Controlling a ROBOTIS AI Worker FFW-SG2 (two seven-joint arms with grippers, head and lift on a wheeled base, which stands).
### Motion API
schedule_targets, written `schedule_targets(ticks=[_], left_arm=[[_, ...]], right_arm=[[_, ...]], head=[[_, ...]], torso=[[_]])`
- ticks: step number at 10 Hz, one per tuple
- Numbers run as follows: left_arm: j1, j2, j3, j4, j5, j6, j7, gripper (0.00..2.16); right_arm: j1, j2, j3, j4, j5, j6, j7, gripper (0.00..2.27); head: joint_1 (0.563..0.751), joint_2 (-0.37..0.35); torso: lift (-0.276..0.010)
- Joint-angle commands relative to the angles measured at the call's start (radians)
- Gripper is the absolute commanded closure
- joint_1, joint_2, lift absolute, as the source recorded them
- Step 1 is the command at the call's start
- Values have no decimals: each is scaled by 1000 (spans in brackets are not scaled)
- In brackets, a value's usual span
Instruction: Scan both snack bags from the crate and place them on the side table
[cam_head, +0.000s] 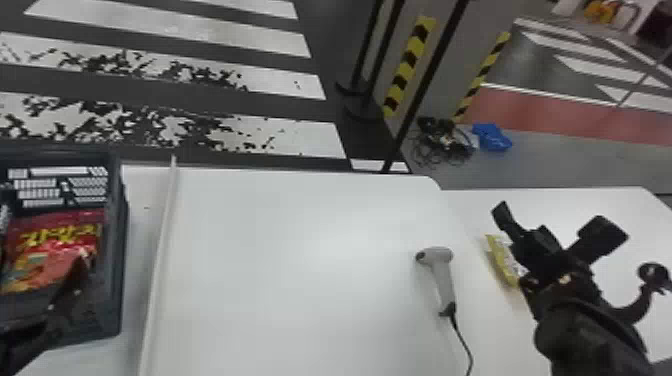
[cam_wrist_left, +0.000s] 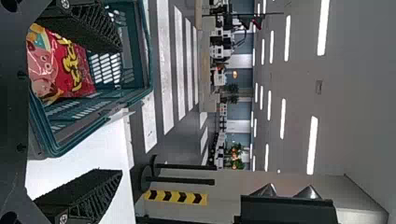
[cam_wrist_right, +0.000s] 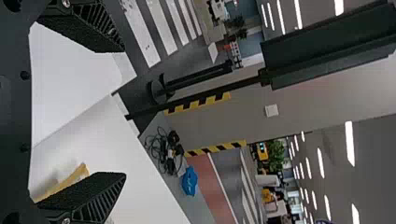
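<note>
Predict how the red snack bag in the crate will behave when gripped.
The red snack bag will probably flex and crumple, since it looks like a film pouch rather than a box. Shiny highlights on its front suggest a slick surface that could slide in a loose pinch. Being a snack pouch with a broad face, it's likely light for its size.

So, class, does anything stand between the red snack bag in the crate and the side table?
Yes: the crate's wall stands beside the red bag; then the white strip and the scanner lie before the side table.
</note>
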Motion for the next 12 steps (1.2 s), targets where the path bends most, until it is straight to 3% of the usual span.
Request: schedule_targets(ticks=[1,3,4,7,12], left_arm=[[0,-2,-1,-1,-5,0,2,70],[2,-2,2,-4,-7,0,6,70],[0,-4,2,-6,-7,0,6,70],[-11,-8,8,-1,-8,3,6,70],[-21,-13,10,10,-5,9,5,66]], right_arm=[[66,61,96,-113,-4,-22,-8,43],[167,112,224,-202,2,-139,-31,43],[236,127,297,-234,11,-283,-50,43],[382,132,469,-257,100,-583,-138,46],[462,150,597,-234,254,-571,-204,60]], head=[[695,-350],[695,-350],[695,-315],[695,-227],[695,-100]], torso=[[-95],[-95],[-95],[-95],[-95]])
